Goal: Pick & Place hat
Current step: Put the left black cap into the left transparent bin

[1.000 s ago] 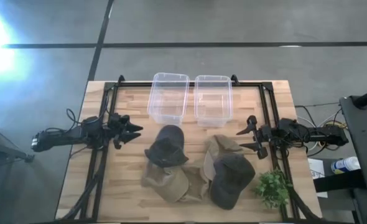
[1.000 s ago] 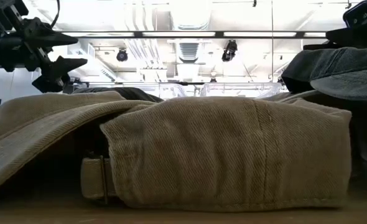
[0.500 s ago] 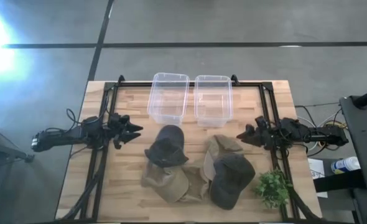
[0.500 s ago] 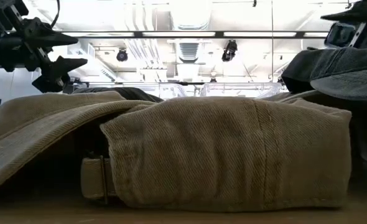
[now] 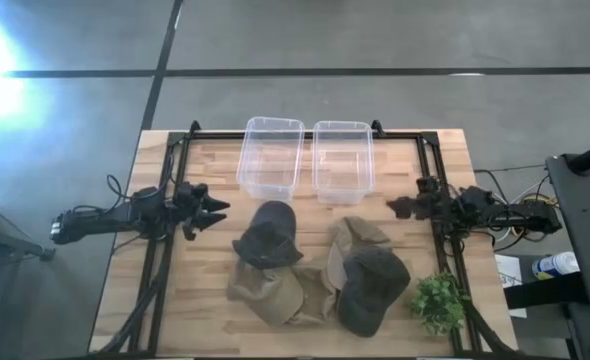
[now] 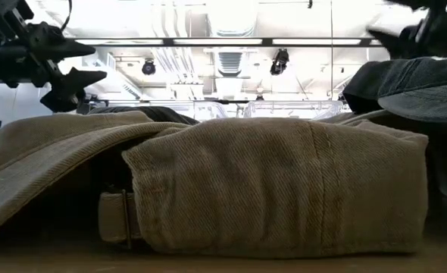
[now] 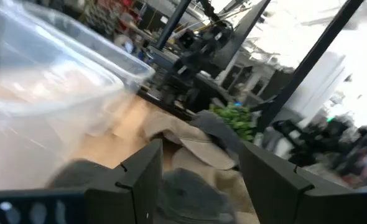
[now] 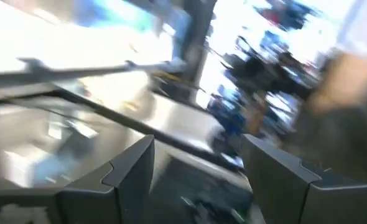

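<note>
Several hats lie in a heap on the table's near half: a dark grey cap [image 5: 268,235], a tan cap [image 5: 270,292] that fills the low view [image 6: 276,189], another tan cap [image 5: 347,238] and a dark cap [image 5: 372,288] lying on it. My left gripper [image 5: 213,210] [image 7: 199,186] hovers open, left of the dark grey cap, and shows at the low view's upper left [image 6: 76,64]. My right gripper [image 5: 395,207] [image 8: 202,180] is open above the table's right side, right of the heap.
Two clear plastic tubs [image 5: 271,157] [image 5: 342,160] stand side by side at the far edge. A small green plant [image 5: 437,300] sits at the near right corner. A black frame [image 5: 175,150] borders the table top. Bare wood shows left of the heap.
My right gripper has rolled about its wrist, so its fingers no longer spread near-to-far in the high view. It has also drawn back a little toward the table's right edge. The hats have kept still.
</note>
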